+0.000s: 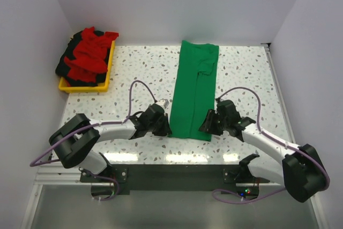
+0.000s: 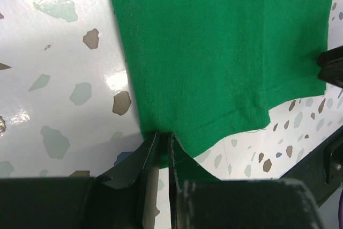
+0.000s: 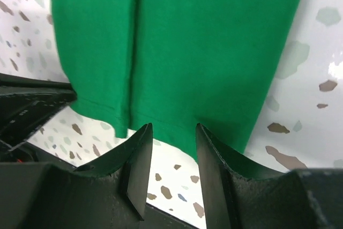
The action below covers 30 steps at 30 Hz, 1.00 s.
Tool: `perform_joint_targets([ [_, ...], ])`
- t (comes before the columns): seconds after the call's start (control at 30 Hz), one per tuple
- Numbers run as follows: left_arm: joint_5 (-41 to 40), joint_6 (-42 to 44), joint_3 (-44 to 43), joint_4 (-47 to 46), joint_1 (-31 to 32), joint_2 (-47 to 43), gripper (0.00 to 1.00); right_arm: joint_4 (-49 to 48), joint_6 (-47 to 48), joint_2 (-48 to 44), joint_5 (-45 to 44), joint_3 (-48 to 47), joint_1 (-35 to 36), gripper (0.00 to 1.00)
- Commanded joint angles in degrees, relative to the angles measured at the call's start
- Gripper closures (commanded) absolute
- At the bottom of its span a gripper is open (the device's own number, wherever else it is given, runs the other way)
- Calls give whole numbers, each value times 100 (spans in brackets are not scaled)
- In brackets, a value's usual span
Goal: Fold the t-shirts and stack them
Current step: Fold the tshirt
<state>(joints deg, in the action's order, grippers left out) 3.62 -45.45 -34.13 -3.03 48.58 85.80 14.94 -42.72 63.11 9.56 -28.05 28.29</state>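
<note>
Folded long, the green shirt (image 1: 194, 87) has its hem pinched by the left tool (image 2: 161, 151), just ahead of the spread right tool (image 3: 170, 156); crossfold, stacking and heaped shirts (image 1: 86, 57) remain.

The t-shirt (image 1: 194, 90) is a plain, even green with no print, its hem stitched in the same green. The tabletop (image 1: 139, 73) is glossy white, speckled terrazzo-fashion with flecks of grey, brown, pale green and a few of blue. The bin (image 1: 105, 80) is bright yellow, and the clothes pile (image 1: 86, 57) in it is vivid red over very dark, near-black cloth. The left pincer (image 2: 162, 142) and right pincer (image 3: 172, 132) are matt black. The arms (image 1: 115, 130) are white with black joints, their cables (image 1: 244, 89) pale purple. The walls (image 1: 171, 4) are plain white.
</note>
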Motion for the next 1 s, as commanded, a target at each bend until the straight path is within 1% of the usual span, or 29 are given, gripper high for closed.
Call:
perform_joint_targets([
  [0.0,-151,-8,126,57,38,-2,84,-360,-202,52,90,256,53,59],
  [0.17,-168,-8,152,74,47,24,84,263,-158,-509,-226,537,62,57],
  [0.3,-160,-8,178,74,38,33,84,737,-123,-747,-358,704,62,57],
  [0.47,-177,10,187,92,47,-28,84,1011,-166,-1072,-455,784,62,57],
  [0.6,-151,45,144,171,47,-125,83,1204,-140,-1169,-508,661,62,56],
  [0.73,-81,107,73,294,47,-397,80,1432,-131,-1362,-543,494,62,56],
  [0.9,-150,159,-50,759,47,-977,71,1679,-140,-1547,-745,362,62,56],
  [0.97,-265,159,-85,978,29,-1144,65,1679,-184,-1574,-754,362,62,56],
])
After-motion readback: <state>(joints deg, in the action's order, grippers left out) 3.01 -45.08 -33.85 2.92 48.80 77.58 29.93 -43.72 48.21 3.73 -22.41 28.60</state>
